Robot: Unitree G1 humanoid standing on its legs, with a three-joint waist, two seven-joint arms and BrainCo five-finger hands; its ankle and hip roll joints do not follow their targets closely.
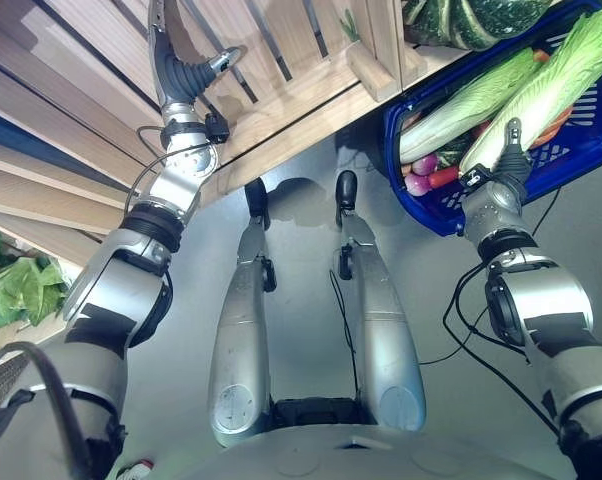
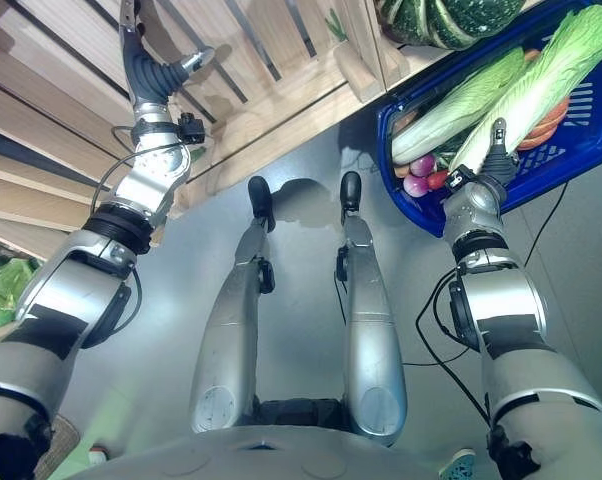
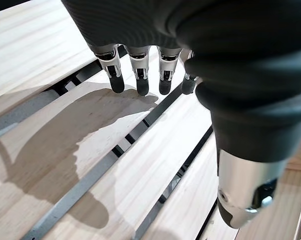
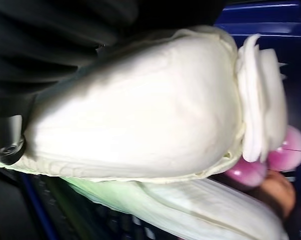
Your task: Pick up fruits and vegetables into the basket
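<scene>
Left hand: my left hand (image 1: 186,68) is raised over the slatted wooden shelf (image 1: 281,60); in the left wrist view my fingers (image 3: 139,75) hang straight and relaxed above the slats, with nothing in them and the thumb off to one side.

Right hand: my right hand (image 1: 511,150) reaches into the blue basket (image 1: 591,140). It lies against the nearer napa cabbage (image 1: 551,80); in the right wrist view the white base of that cabbage (image 4: 140,110) sits pressed under the dark cover. I cannot tell whether my fingers are curled round it or loose.

Basket: tilted on the grey floor (image 1: 301,290), just beside the shelf's lower edge.

Basket contents: two napa cabbages lying side by side, the second napa cabbage (image 1: 461,105) toward the shelf; small pink-purple round vegetables (image 1: 421,168) at the low end; something orange and reddish (image 1: 559,122) under the leaves, too covered to identify.

Shelf items: a dark green striped squash (image 2: 441,20) at the far end above the basket; leafy greens (image 1: 16,285) on a lower level to my left.
</scene>
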